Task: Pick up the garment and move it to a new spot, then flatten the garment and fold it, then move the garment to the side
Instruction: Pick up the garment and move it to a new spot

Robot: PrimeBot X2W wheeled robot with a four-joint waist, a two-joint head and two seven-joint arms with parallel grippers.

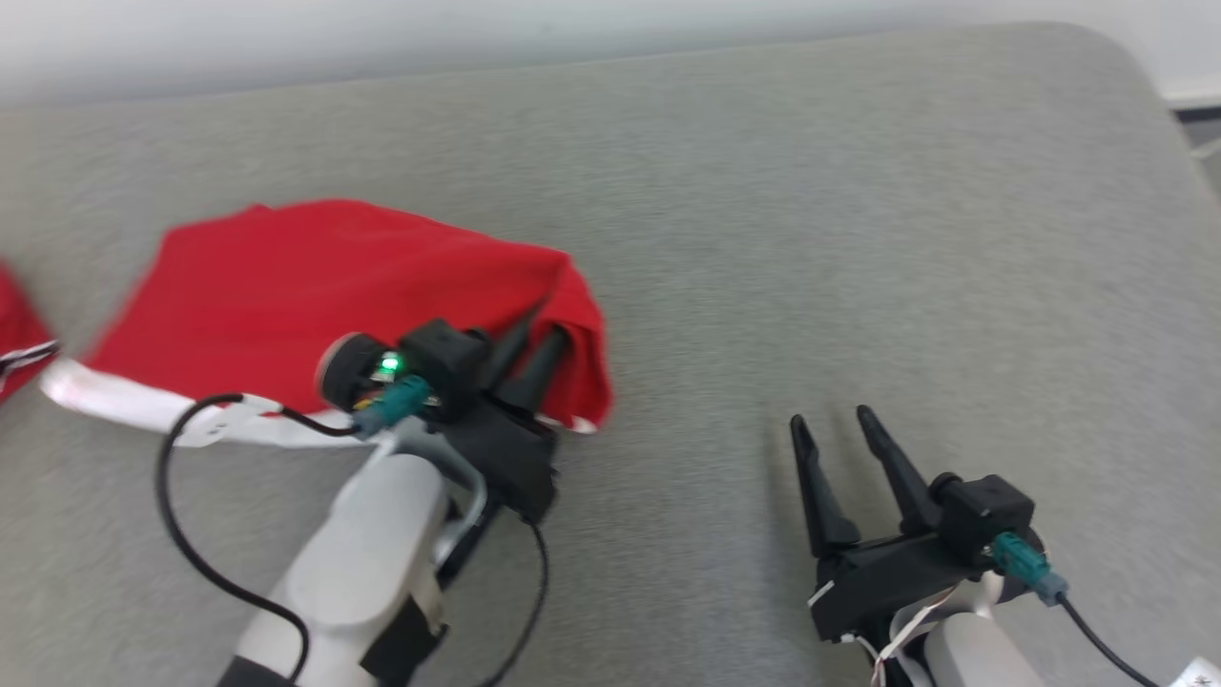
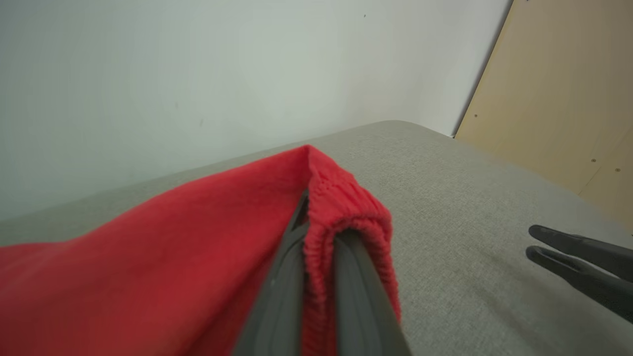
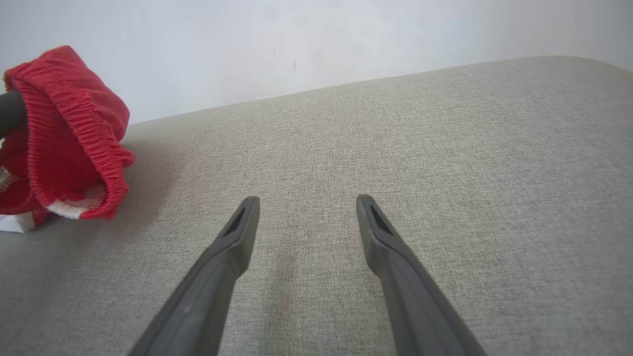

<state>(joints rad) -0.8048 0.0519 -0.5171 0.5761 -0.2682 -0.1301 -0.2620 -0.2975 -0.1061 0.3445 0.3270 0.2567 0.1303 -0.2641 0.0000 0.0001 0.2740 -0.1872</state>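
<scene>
Head view: left gripper (image 1: 549,321) (probably) pinches garment (image 1: 315,277) edge.

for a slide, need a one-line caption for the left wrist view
Left jaws shut on the elastic edge of a red garment over the grey fabric surface, right jaws open alongside.

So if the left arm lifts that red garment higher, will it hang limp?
Probably limp: the red garment sags away from the left gripper pinching its ribbed edge. Likely light, since one pinch holds that edge up. The trailing part may drag on the grey surface.
</scene>
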